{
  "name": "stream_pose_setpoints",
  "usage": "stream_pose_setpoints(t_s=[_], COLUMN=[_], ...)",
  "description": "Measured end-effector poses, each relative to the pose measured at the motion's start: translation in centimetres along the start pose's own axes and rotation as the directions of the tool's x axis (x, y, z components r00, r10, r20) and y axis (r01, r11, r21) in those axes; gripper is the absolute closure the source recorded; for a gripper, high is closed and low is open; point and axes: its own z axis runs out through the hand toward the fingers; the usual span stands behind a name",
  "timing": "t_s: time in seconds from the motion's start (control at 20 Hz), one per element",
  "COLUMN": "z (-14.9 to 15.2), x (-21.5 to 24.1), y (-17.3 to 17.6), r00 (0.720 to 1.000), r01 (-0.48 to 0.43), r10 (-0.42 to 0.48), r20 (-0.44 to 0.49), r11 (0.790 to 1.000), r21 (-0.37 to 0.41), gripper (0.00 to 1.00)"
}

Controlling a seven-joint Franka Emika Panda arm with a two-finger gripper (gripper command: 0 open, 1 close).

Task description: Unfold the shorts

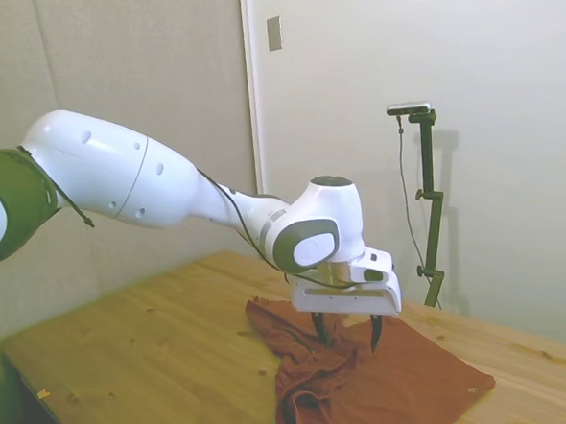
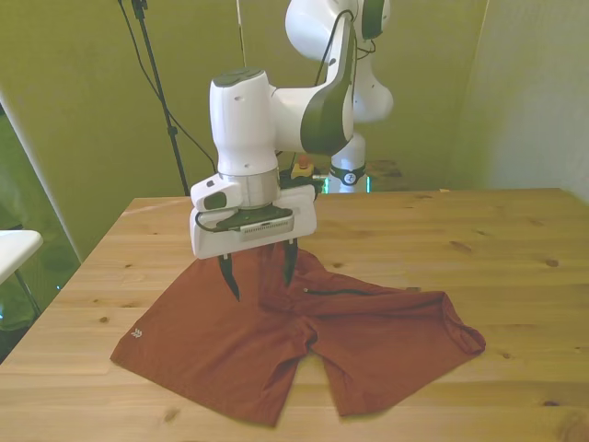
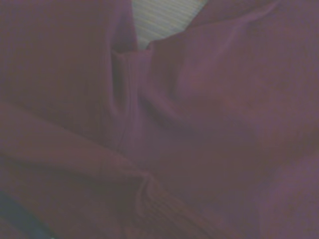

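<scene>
The rust-brown shorts (image 2: 212, 341) lie spread on the wooden table (image 2: 479, 239), both legs pointing at the front edge. The half on the front view's left lies flat. The other half is wrinkled, with a fold showing a dark trim line (image 2: 340, 292). My gripper (image 2: 259, 274) points straight down over the upper middle of the shorts, open, with its fingertips (image 2: 229, 284) a little above the cloth and nothing between them. In the side view the gripper (image 1: 348, 336) stands over the shorts (image 1: 397, 382) the same way. Blurred shorts fabric (image 3: 199, 124) fills the wrist view.
Bare wood lies on both sides of the shorts and behind them (image 1: 159, 349). The leg hems reach close to the table's front edge. A white object (image 2: 14, 247) stands off the table at the front view's left.
</scene>
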Motion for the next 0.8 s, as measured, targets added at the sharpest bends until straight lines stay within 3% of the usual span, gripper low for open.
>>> stream_pose_setpoints(t_s=[0.45, 0.8], z=[2.7, 2.8], x=[0.8, 0.8], y=[-2.6, -2.9], r00=[0.998, 0.997], r01=[0.038, 0.038], r10=[-0.039, -0.039], r20=[0.039, 0.062], r11=[0.999, 0.999], r21=[0.018, 0.021], gripper=[1.00, 1.00])
